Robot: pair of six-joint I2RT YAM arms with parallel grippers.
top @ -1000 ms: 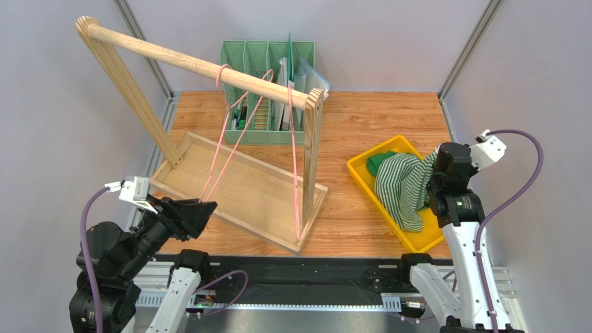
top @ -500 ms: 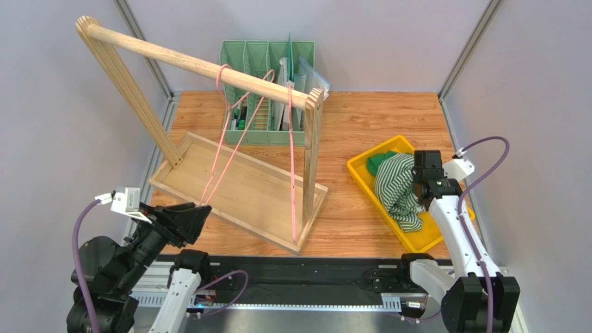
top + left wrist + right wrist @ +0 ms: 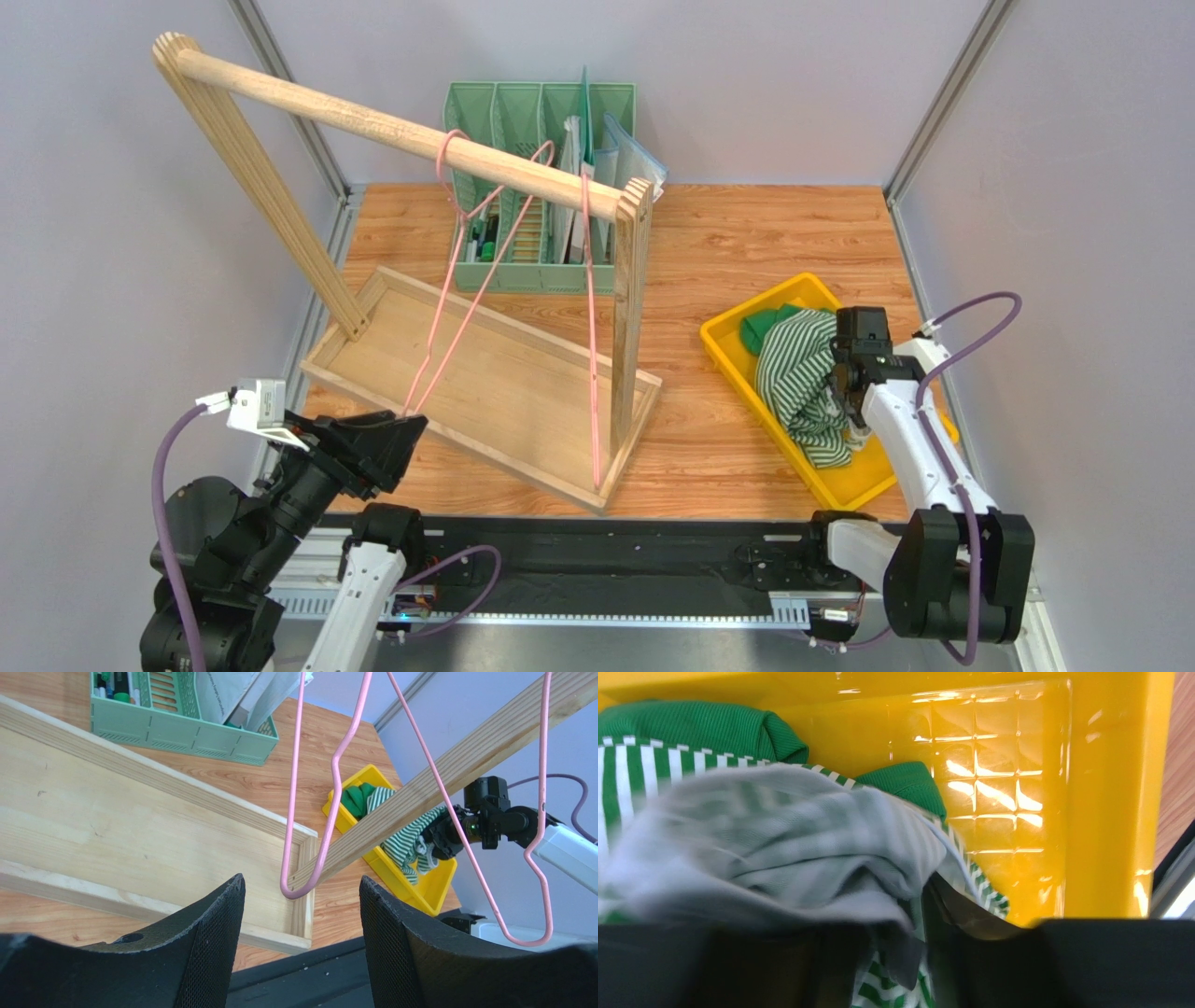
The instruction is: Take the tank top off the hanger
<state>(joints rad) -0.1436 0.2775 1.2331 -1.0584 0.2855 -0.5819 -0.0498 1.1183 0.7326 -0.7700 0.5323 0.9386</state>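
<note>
At the right side of the desk [image 3: 730, 266], a yellow bin [image 3: 859, 490] sits near the front edge, angled. The green-and-white striped tank top [image 3: 800, 378] is bunched in the bin. It is off the hanger. A plain green garment [image 3: 765, 329] is under it at the bin's far end.

The right hand [image 3: 846, 381] is down in the bin, touching the tank top. In the right wrist view the striped fabric is blurred and heaped over the dark fingers. Can't tell whether they are clamped on the cloth or apart.

A wooden clothes rack [image 3: 393, 129] fills the left half of the desk: a rail on two uprights, with a shallow tray base. Two pink wire hangers hang from the rail, bare wire with no cloth on them.

The left hand [image 3: 302, 903] is at the front left corner of the desk, pointed at the rack. Its fingers are apart with nothing gripped. One hanger's lower bend is in line with the gap between them; no contact visible.

A green desk organizer [image 3: 540, 112] with papers and pens stands at the far edge, behind the rack.
</note>
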